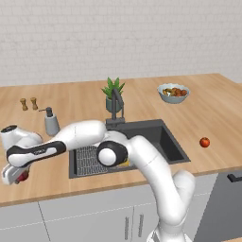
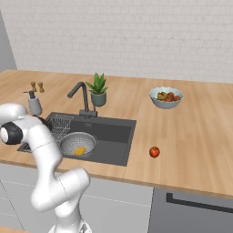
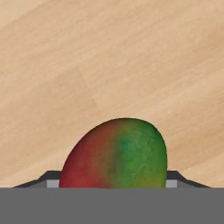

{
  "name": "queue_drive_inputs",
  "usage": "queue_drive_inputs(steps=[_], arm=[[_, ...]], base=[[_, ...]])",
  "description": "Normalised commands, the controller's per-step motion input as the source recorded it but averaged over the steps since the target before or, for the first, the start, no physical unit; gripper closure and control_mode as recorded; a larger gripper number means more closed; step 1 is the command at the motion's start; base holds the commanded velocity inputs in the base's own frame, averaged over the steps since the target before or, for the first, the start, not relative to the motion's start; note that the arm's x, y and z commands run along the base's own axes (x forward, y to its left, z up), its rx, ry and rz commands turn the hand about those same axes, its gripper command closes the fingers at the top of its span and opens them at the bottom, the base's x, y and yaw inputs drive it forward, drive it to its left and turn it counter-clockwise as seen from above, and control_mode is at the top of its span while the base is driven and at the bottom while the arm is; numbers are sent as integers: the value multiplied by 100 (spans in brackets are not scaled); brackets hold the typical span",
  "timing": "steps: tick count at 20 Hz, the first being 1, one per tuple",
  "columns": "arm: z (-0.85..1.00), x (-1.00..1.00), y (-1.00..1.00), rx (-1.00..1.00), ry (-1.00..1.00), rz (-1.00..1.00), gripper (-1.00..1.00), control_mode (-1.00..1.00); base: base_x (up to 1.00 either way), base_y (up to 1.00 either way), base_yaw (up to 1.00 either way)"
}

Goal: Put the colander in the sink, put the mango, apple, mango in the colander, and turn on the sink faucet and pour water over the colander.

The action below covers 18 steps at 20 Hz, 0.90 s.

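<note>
- Working far to the left of the sink (image 1: 165, 142), out over the wooden bench (image 1: 208, 113); arm stretched low across the basin's front edge.
- Sink: dark basin set in the bench, wire rack along its left side. The sink faucet (image 2: 81, 95) stands at its back edge, spout over the basin.
- Colander (image 2: 78, 144): already inside the sink, front left part of the basin, with one yellow mango (image 2: 80, 150) lying in it.
- Apple (image 2: 154, 152): on the bench to the right of the sink, well apart from it, not yet moved.
- Pincer (image 1: 18, 176): left of the sink near the bench's front edge, a red-green mango (image 3: 116, 153) sitting right between its tips. Whether the fingers are actually clamped on the fruit cannot be told; tips mostly hidden behind it.
- Judgement, step in hand: taking the second mango to the colander. Confirm a firm hold on the fruit's middle first, as rounded skin may slip. Lift clear of the bench and the sink rim, carry right, lower close over the colander, release gently so the fruit does not bounce out.
</note>
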Motion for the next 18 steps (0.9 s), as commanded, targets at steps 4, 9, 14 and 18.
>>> queue_drive_inputs(steps=[4,9,14,18], arm=[[4,-24,-32,8,1,1,100,-100],[38,-45,-92,0,-2,-9,100,-100],[48,-23,-100,0,-1,-21,100,-100],[20,0,-100,0,0,-27,100,-100]], base=[[0,0,0],[0,0,0],[0,0,0],[0,0,0]])
